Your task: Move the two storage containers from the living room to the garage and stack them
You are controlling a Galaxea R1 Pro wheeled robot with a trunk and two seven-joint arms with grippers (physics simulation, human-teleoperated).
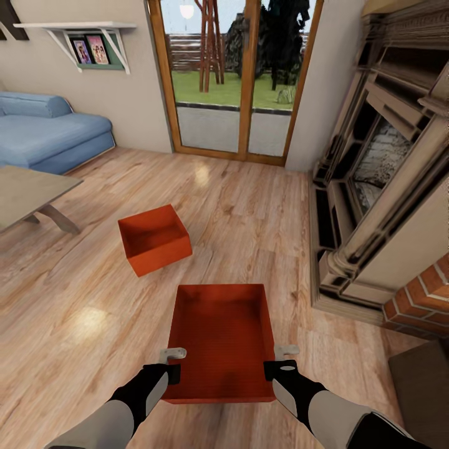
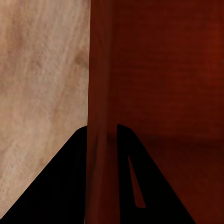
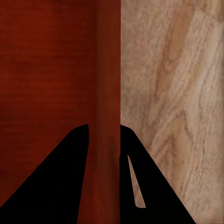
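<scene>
In the living room, one orange-red storage container (image 1: 221,337) sits right in front of me over the light wood plank floor (image 1: 81,299). My left gripper (image 1: 174,364) is shut on its left wall, and that wall (image 2: 101,93) runs between the black fingers (image 2: 65,186). On the opposite wall (image 3: 108,93) my right gripper (image 1: 282,361) is shut, one finger (image 3: 60,182) on each side. I cannot tell whether this container rests on the planks. The second storage container (image 1: 154,239) stands on the floor further ahead to the left, turned at an angle, apart from both grippers.
A low wooden coffee table (image 1: 31,190) and a blue sofa (image 1: 47,131) are at the left. Wood-framed glass doors (image 1: 234,81) stand straight ahead. The stone fireplace (image 1: 380,181) with a brick base (image 1: 424,299) lines the right. A dark block (image 1: 424,386) sits at the lower right.
</scene>
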